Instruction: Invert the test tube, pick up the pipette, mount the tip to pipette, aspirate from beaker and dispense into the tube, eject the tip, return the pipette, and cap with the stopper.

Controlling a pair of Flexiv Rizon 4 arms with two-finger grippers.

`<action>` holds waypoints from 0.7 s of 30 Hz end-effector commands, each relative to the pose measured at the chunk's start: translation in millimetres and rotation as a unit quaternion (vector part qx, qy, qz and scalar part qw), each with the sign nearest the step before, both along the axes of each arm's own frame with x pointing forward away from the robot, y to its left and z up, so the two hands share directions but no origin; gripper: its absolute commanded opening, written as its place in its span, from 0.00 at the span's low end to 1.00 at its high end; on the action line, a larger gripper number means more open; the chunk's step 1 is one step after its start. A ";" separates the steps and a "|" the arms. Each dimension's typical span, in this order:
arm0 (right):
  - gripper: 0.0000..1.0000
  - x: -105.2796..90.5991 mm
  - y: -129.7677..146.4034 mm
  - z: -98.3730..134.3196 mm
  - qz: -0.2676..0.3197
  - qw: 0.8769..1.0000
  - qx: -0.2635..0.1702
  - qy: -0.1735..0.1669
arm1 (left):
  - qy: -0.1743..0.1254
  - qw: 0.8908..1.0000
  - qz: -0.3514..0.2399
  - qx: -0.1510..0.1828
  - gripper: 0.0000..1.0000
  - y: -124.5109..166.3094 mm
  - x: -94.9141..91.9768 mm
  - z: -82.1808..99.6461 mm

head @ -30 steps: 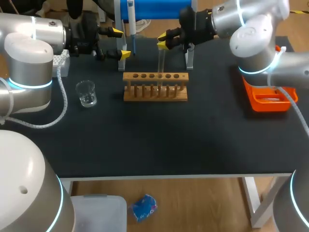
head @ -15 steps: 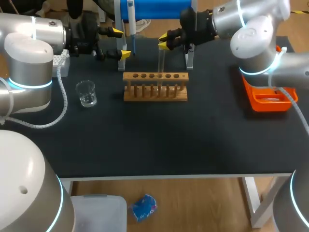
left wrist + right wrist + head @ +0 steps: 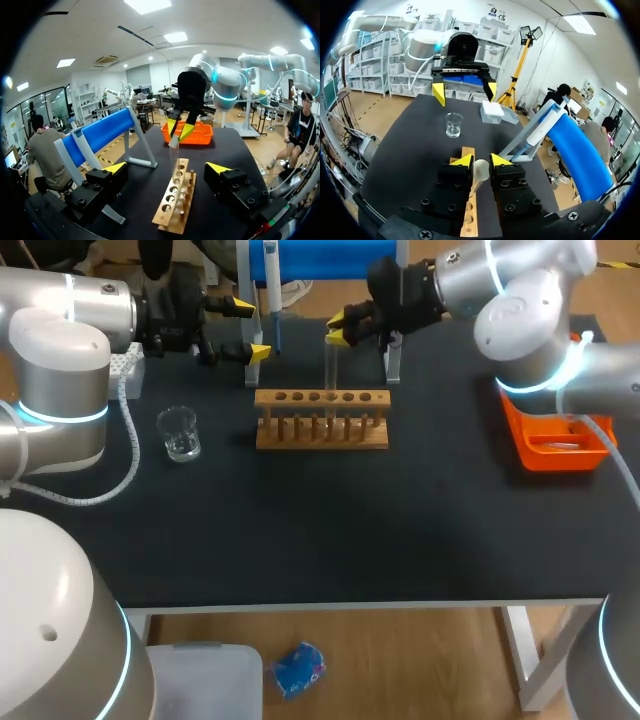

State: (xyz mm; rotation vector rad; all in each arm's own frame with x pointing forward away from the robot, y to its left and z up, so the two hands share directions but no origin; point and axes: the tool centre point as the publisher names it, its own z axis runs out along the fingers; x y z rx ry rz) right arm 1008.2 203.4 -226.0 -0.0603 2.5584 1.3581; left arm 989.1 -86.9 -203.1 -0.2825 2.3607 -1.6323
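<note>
One step in hand only: right jaws clenched on clear glass test tube (image 3: 331,365), upright above light wooden rack (image 3: 321,420) on black desk (image 3: 330,530). Left jaws released, empty, beside blue-white pipette (image 3: 271,295) on stand. Inversion judged unfinished; pipetting, tip ejection, capping all outstanding.

- Left gripper (image 3: 167,169) is spread wide, its yellow tips well apart and gripping nothing.
- A wooden test tube rack (image 3: 172,205) sits on the black table (image 3: 145,185), just ahead between the fingers.
- Right gripper (image 3: 179,131) pinches a test tube (image 3: 174,152), which hangs upright over the rack.
- An orange tray (image 3: 202,136) lies behind it, near the table's far edge.
- A blue cylinder (image 3: 100,134) on a grey stand runs beside the rack.
</note>
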 end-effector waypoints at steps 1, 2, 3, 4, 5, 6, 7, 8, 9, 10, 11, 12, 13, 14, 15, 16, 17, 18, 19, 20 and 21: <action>0.00 2.2 0.5 1.6 0.002 1.000 -0.001 0.000 | 0.001 1.000 -0.001 0.001 1.00 0.1 0.5 0.0; 0.00 2.3 0.2 2.6 0.002 1.000 0.000 -0.002 | 0.001 1.000 -0.001 0.001 1.00 0.1 0.5 0.0; 0.00 2.3 -0.1 3.6 0.002 1.000 0.000 -0.003 | 0.001 1.000 -0.001 0.001 1.00 0.1 0.5 0.0; 0.00 2.3 -0.3 4.0 0.002 1.000 0.000 -0.004 | 0.001 1.000 -0.001 0.001 1.00 0.1 0.5 0.0; 0.00 2.3 -0.5 4.3 0.002 1.000 -0.001 -0.004 | 0.001 1.000 -0.001 0.001 1.00 0.1 0.5 0.0; 0.00 2.3 -0.7 4.5 0.002 1.000 -0.001 -0.005 | 0.001 1.000 -0.001 0.001 1.00 0.1 0.5 0.0; 0.00 2.3 -0.7 4.6 0.003 1.000 -0.002 -0.005 | 0.001 1.000 -0.001 0.001 1.00 0.1 0.5 0.0; 0.00 2.2 -0.7 4.8 0.003 1.000 -0.003 -0.006 | 0.001 1.000 -0.001 0.001 1.00 0.1 0.5 0.0; 0.00 2.0 -0.5 5.2 0.003 1.000 -0.003 -0.006 | 0.001 1.000 -0.001 0.001 1.00 0.1 0.5 0.0; 0.00 1.9 -0.1 5.8 0.004 1.000 -0.003 -0.006 | 0.001 1.000 -0.001 0.001 1.00 0.1 0.5 0.0; 0.00 1.9 0.6 6.9 0.004 1.000 -0.003 -0.007 | 0.001 1.000 -0.001 0.001 1.00 0.1 0.5 0.0; 0.00 1.9 1.2 8.4 0.005 1.000 -0.003 -0.007 | 0.001 1.000 -0.001 0.001 1.00 0.1 0.5 0.0; 0.00 1.8 1.9 10.0 0.006 1.000 -0.004 -0.008 | 0.001 1.000 -0.001 0.001 1.00 0.1 0.5 0.0; 0.00 1.8 2.3 11.9 0.008 1.000 -0.005 -0.009 | 0.001 1.000 -0.001 0.001 1.00 0.1 0.5 0.0; 0.00 1.7 2.5 13.8 0.009 1.000 -0.005 -0.010 | 0.001 1.000 -0.001 0.001 1.00 0.1 0.5 0.0; 0.00 1.8 2.5 15.2 0.012 1.000 -0.009 -0.012 | 0.001 1.000 -0.001 0.001 1.00 0.1 0.5 0.0; 0.00 1.8 2.5 16.4 0.013 1.000 -0.011 -0.012 | 0.001 1.000 -0.001 0.001 1.00 0.1 0.5 0.0; 0.00 1.6 2.4 18.1 0.015 1.000 -0.013 -0.013 | 0.001 1.000 -0.001 0.001 1.00 0.1 0.5 0.0; 0.00 1.4 2.3 19.4 0.016 1.000 -0.018 -0.015 | 0.001 1.000 -0.001 0.001 1.00 0.1 0.5 0.0; 0.00 1.2 2.0 20.8 0.017 1.000 -0.021 -0.015 | 0.001 1.000 -0.001 0.001 1.00 0.1 0.5 0.0; 0.00 1.1 1.6 22.3 0.018 0.999 -0.028 -0.013 | 0.001 1.000 -0.001 0.001 1.00 0.1 0.5 0.0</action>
